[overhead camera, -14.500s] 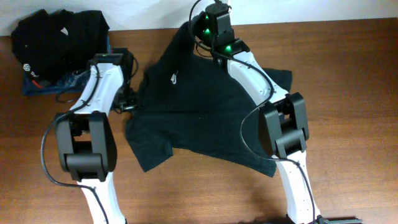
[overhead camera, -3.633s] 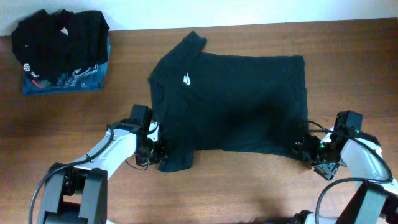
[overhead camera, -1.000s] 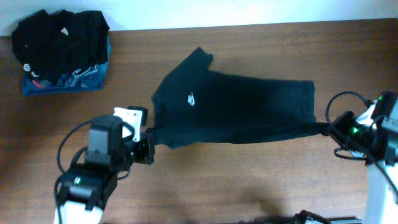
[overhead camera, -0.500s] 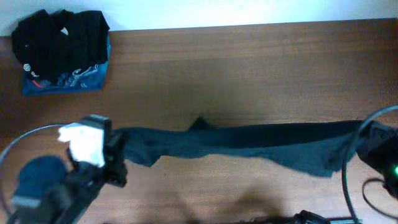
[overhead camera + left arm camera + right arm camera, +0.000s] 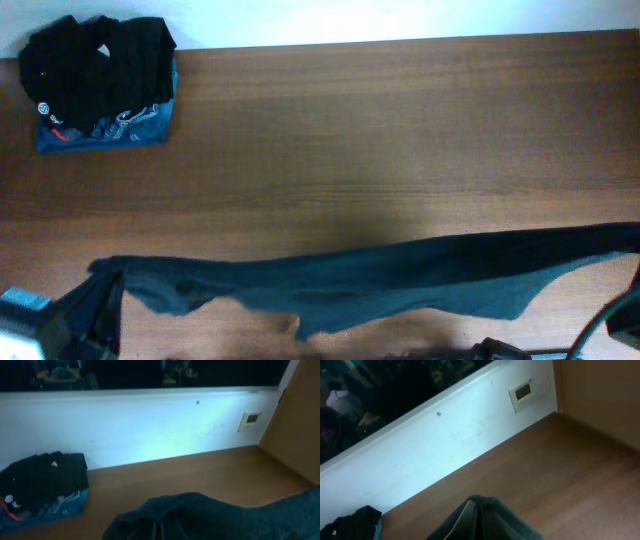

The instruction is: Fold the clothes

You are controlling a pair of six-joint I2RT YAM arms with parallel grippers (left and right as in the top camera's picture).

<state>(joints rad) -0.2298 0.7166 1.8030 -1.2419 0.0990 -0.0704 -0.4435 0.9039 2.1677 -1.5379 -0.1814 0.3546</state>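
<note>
Above table (image 5: 400, 120): one shirt (image 5: 400, 280), one pile (image 5: 100, 70)

We see a brown wood-grain table (image 5: 400, 130) running up to a white wall (image 5: 150, 425). Above the wall, a dark window (image 5: 130, 372) shows dim shapes. A small wall panel (image 5: 251, 418) sits near a wooden side board (image 5: 300, 430).

The dark T-shirt (image 5: 380, 280) stretches as one long, narrow band across the bottom of the overhead frame, from lower left to the right edge, rising slightly to the right. It is gathered and creased, with a loose flap drooping near lower centre. In my wrist views its cloth bunches at the bottom edge (image 5: 200, 520) (image 5: 490, 520). In the upper left corner sits a stack of clothes (image 5: 100, 70), black garments atop a blue one.
</note>
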